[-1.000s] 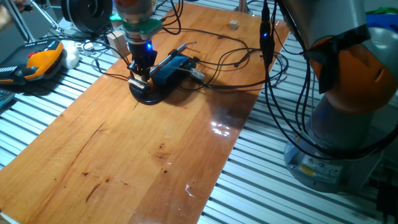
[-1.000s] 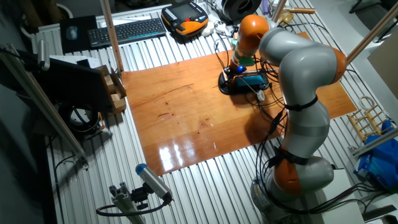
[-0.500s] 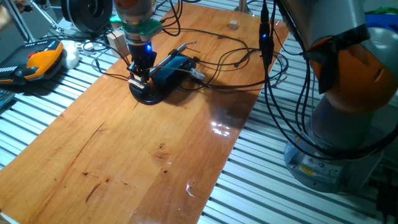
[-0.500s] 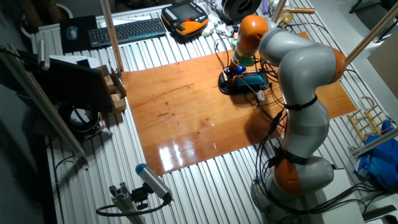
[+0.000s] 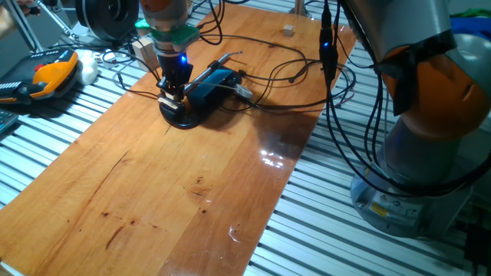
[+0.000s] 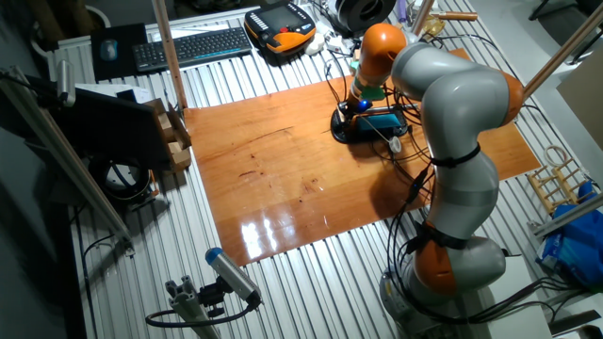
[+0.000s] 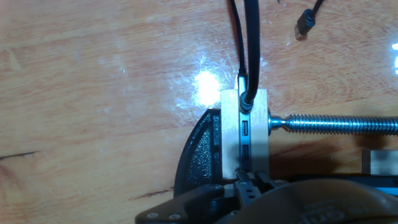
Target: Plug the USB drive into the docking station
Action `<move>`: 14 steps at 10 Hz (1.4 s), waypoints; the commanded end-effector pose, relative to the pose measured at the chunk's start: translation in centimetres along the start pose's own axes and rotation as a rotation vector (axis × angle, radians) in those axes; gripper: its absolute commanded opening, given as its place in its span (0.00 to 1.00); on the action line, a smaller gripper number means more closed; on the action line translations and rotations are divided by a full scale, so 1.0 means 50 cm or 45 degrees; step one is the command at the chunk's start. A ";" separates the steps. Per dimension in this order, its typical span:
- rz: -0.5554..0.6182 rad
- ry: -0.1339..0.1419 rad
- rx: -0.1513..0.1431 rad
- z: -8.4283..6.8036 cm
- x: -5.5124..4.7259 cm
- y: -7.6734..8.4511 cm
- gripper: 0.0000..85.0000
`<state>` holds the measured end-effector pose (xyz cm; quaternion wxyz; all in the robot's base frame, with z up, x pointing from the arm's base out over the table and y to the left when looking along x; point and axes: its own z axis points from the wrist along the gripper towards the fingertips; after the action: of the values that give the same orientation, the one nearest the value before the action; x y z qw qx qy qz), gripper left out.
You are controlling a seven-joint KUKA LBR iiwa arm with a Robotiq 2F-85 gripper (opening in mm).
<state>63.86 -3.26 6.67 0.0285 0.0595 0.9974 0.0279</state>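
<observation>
The docking station (image 5: 212, 82) is a slim grey hub clamped in a bright-blue vise on a black curved base (image 5: 182, 116) at the far side of the wooden board; it also shows in the other fixed view (image 6: 382, 120). In the hand view its port edge (image 7: 244, 127) faces me between the vise's pale jaws, with black cables plugged in at the top. My gripper (image 5: 172, 93) stands over the vise's left end, shut on the small silver-white USB drive (image 5: 168, 100). In the hand view the fingertips (image 7: 249, 182) sit right at the lower ports, and the drive is mostly hidden between them.
Thin black cables (image 5: 285, 75) loop over the board behind and right of the dock. A threaded metal screw (image 7: 336, 124) presses on the vise's right jaw. An orange-and-black device (image 5: 51, 73) lies left of the board. A small tan block (image 5: 288, 30) sits at the far edge.
</observation>
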 end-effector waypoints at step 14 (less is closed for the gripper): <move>0.003 -0.005 0.011 0.004 0.001 0.000 0.00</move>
<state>63.81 -3.24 6.45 0.0303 0.0612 0.9974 0.0231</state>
